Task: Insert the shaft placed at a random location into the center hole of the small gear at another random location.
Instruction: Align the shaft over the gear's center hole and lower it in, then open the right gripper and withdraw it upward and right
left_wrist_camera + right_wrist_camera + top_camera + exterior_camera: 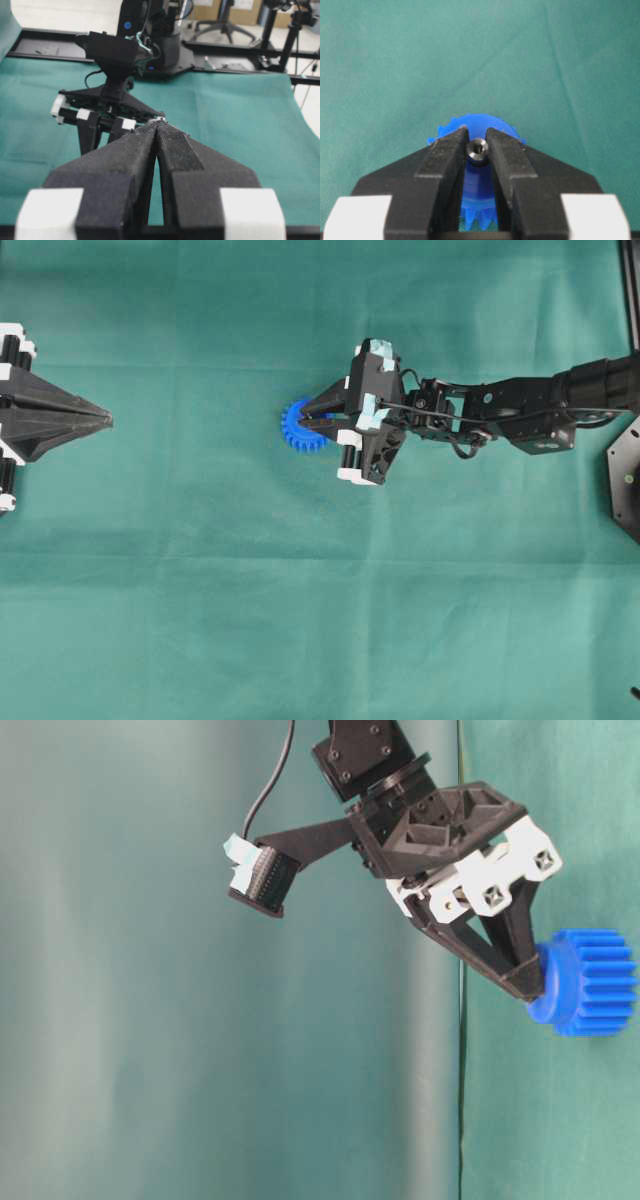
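right fingers: your right gripper [477, 150] is clamped on the pin [477, 151]; the round end face shows between the two black fingertips [450, 147], jaws narrow around it.
pin axis: stands about upright, steeply across the fingers' reach, top end toward the wrist camera, so you see it end-on. Its far end is hidden, so you can't tell whether it has entered anything.
gear: the blue gear [477, 200] sits directly behind and under the tips in the wrist view. From overhead the tips cover its right half [298, 427]; from table level the tips meet the hub side of the gear [590, 985].
hole: not visible in any view, since the fingers and pin cover the hub. Judgement: the pin looks roughly centred over the hub, but you can't confirm alignment.
key relation: gear is straight ahead of the pin tip along the pin's own axis; the move should be a push along that line, no sideways drift.
left fingers: your left gripper [157, 130] is closed and empty, parked at the left edge [95, 420], well apart from the gear.
nearer arm: right, by far.
surface: green cloth [320, 620].
risk: an off-centre push could slide the gear.
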Robot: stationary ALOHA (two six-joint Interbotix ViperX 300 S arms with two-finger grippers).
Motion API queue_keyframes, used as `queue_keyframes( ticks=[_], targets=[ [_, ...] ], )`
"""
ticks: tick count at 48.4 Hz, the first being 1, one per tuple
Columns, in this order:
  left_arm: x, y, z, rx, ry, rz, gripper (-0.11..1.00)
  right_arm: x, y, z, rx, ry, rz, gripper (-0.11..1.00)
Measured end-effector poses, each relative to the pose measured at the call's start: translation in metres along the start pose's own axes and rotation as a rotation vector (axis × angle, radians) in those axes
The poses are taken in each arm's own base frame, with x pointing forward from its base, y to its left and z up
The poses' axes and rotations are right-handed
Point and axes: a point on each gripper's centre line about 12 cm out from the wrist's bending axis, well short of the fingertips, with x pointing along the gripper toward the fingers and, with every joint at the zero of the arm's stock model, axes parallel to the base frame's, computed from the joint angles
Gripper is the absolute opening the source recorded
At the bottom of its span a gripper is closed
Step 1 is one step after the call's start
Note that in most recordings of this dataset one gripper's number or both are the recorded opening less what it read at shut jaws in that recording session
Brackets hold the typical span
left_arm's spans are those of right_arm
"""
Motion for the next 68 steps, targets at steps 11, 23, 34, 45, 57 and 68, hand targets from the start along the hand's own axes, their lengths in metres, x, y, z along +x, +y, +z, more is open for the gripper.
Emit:
queue_keyframes(
  ticks=[11, 23, 34, 45, 57, 68],
  targets=[
    [0.000, 0.000, -0.001, 0.000, 0.002, 0.000, 0.00, 0.000, 0.001, -0.004, 0.001, 0.034, 0.001, 0.16],
    [0.000, 0.000, -0.001, 0.000, 0.002, 0.000, 0.00, 0.002, 0.001, -0.002, 0.006, 0.048, 0.000, 0.29],
    [0.000, 0.000, -0.001, 0.000, 0.002, 0.000, 0.00, -0.008, 0.006, 0.015, 0.006, 0.043, 0.012, 0.71],
    [0.000, 0.000, -0.001, 0.000, 0.002, 0.000, 0.00, -0.037, 0.010, 0.056, 0.003, -0.043, 0.029, 0.68],
    [0.000, 0.000, -0.001, 0.000, 0.002, 0.000, 0.00, -0.069, 0.010, 0.066, -0.002, -0.084, 0.038, 0.68],
    [0.000, 0.000, 0.000, 0.000, 0.000, 0.000, 0.00, -0.109, 0.008, 0.042, -0.002, -0.071, 0.045, 0.68]
  ],
)
